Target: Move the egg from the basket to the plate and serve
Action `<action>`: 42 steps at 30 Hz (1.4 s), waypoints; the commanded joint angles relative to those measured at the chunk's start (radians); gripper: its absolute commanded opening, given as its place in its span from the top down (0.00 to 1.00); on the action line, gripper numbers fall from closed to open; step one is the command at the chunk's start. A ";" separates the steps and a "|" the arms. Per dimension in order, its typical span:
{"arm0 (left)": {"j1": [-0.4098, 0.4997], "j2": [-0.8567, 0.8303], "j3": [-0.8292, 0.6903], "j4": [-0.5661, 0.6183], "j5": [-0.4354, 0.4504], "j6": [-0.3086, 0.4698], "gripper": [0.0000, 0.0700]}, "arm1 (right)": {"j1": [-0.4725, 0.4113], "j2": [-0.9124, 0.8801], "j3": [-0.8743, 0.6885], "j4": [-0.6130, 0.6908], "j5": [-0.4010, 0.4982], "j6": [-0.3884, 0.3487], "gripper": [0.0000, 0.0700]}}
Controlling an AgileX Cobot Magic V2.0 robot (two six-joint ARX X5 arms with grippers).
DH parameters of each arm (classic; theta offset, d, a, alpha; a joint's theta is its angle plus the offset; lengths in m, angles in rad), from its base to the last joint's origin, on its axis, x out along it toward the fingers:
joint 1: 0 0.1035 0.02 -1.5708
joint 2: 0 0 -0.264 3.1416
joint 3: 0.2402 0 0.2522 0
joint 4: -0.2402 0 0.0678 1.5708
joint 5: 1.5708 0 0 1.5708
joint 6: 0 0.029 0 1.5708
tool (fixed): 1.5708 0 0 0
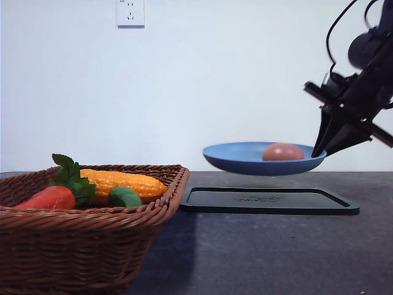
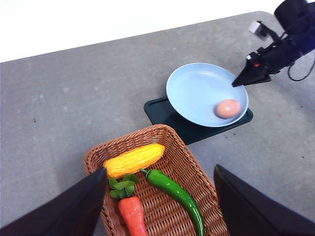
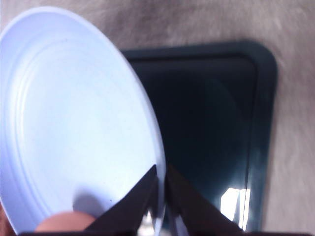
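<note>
The light blue plate [image 1: 245, 157] hangs in the air above the black tray [image 1: 268, 200], held level by its right rim. My right gripper [image 1: 319, 152] is shut on that rim; in the right wrist view its fingers [image 3: 142, 196] pinch the plate's [image 3: 74, 123] edge. The pinkish-brown egg [image 1: 283, 152] lies on the plate near the gripped side, also seen as the egg [image 2: 228, 108] on the plate [image 2: 197, 88] in the left wrist view. The wicker basket [image 1: 73, 246] stands at the front left. My left gripper [image 2: 160, 206] hovers open above the basket [image 2: 172, 152].
In the basket lie a yellow corn cob [image 2: 134, 160], a green pepper [image 2: 177, 194] and a red-orange carrot [image 2: 133, 216] with green leaves. The black tray [image 2: 162, 110] rests flat on the grey table [image 2: 74, 98]. A white wall stands behind.
</note>
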 commanded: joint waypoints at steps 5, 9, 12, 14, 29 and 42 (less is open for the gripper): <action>-0.008 0.005 0.015 0.005 -0.006 -0.028 0.37 | 0.002 0.101 0.060 -0.002 -0.011 0.018 1.00; -0.008 0.006 0.015 0.004 -0.006 -0.028 0.37 | 0.002 0.135 0.060 -0.010 -0.011 0.016 1.00; -0.008 0.006 0.015 0.002 -0.005 -0.029 0.37 | 0.002 0.140 0.060 -0.022 0.019 0.016 1.00; -0.008 0.006 0.015 0.000 -0.005 -0.032 0.37 | 0.004 0.140 0.060 -0.021 0.047 0.013 1.00; -0.008 0.009 0.015 -0.025 -0.003 -0.057 0.37 | 0.002 0.133 0.081 -0.072 0.044 -0.015 0.62; -0.008 0.170 0.015 0.150 -0.005 0.122 0.67 | -0.007 -0.124 0.157 -0.286 0.121 -0.078 0.86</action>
